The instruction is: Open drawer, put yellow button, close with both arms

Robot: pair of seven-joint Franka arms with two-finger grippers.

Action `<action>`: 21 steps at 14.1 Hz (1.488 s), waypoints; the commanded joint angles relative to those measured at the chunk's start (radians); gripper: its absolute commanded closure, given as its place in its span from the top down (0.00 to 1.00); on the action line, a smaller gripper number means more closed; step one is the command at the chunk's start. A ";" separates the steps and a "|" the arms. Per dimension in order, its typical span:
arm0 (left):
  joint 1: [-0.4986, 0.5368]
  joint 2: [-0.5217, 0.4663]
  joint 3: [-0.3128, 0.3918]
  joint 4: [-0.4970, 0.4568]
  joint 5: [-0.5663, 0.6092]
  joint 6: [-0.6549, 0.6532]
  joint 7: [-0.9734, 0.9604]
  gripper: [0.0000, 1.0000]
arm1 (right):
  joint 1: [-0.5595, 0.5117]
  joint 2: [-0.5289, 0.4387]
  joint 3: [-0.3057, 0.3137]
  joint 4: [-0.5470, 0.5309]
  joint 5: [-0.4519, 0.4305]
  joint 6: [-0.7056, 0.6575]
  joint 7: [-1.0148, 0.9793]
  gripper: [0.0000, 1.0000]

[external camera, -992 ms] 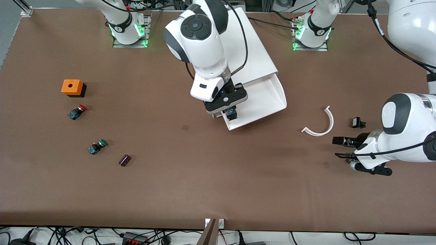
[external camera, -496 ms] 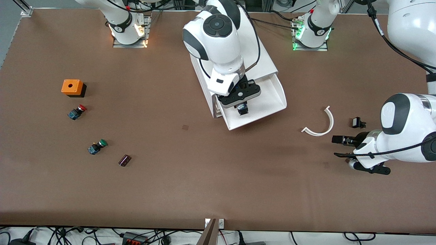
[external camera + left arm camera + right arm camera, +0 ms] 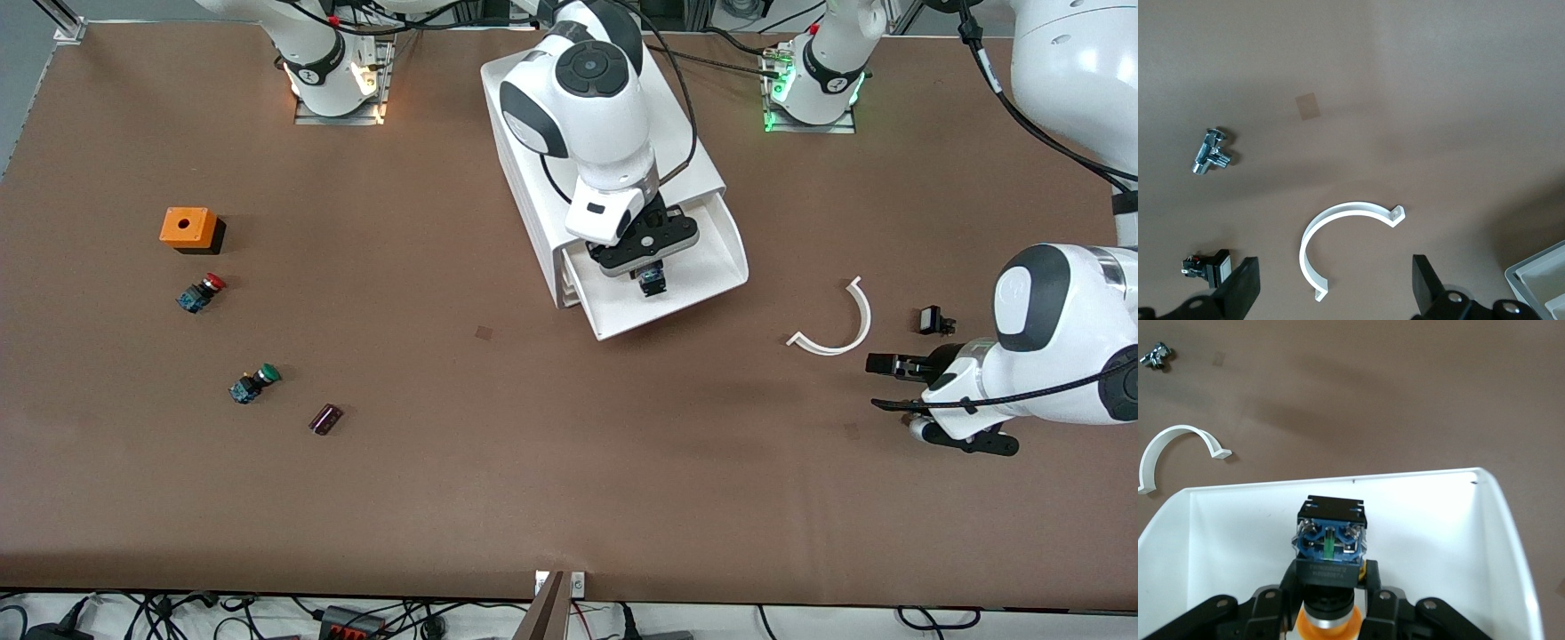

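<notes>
- My right gripper is clamped on the small yellow button, a push-button switch with a yellow-orange cap and a black and blue body. The cap sits back between the fingers and the body points out, which I judge lets it drop in body first.
- It hangs over the open tray of the drawer, the topmost shallow white plastic one in the boxy white cabinet near the middle of the desk's edge where the arm bases stand.
- The drawer is pulled out toward the front camera, so I read opening as done and release as the step in hand.
- My left gripper waits with its jaws spread and empty, well above the desk at the left arm's end, likely clear until both arms close the drawer.
- Near it lie a curved white plastic clip, a small black switch and a small chrome valve fitting.
- Toward the right arm's end sit an orange box, the red-capped button and the green-capped button.
</notes>
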 commanded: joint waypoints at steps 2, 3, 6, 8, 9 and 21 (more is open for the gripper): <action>0.005 -0.028 -0.003 -0.025 -0.010 -0.010 -0.009 1.00 | 0.014 0.026 -0.005 0.042 -0.013 -0.002 0.027 0.00; 0.005 -0.028 -0.003 -0.025 -0.010 -0.010 -0.007 1.00 | 0.014 0.029 -0.005 0.042 -0.013 -0.004 0.027 0.00; 0.004 -0.026 -0.003 -0.025 -0.007 -0.010 -0.007 1.00 | 0.013 0.033 -0.008 0.042 -0.013 -0.012 0.027 0.00; 0.001 -0.026 0.003 -0.019 0.000 -0.009 -0.006 1.00 | 0.014 0.042 -0.008 0.042 -0.015 -0.012 0.027 0.07; -0.001 -0.026 0.005 -0.016 0.004 -0.009 -0.006 1.00 | 0.014 0.044 -0.008 0.041 -0.015 -0.013 0.027 0.07; -0.010 -0.026 -0.006 -0.019 0.046 0.017 -0.047 1.00 | -0.005 0.026 -0.014 0.122 -0.013 -0.074 0.064 1.00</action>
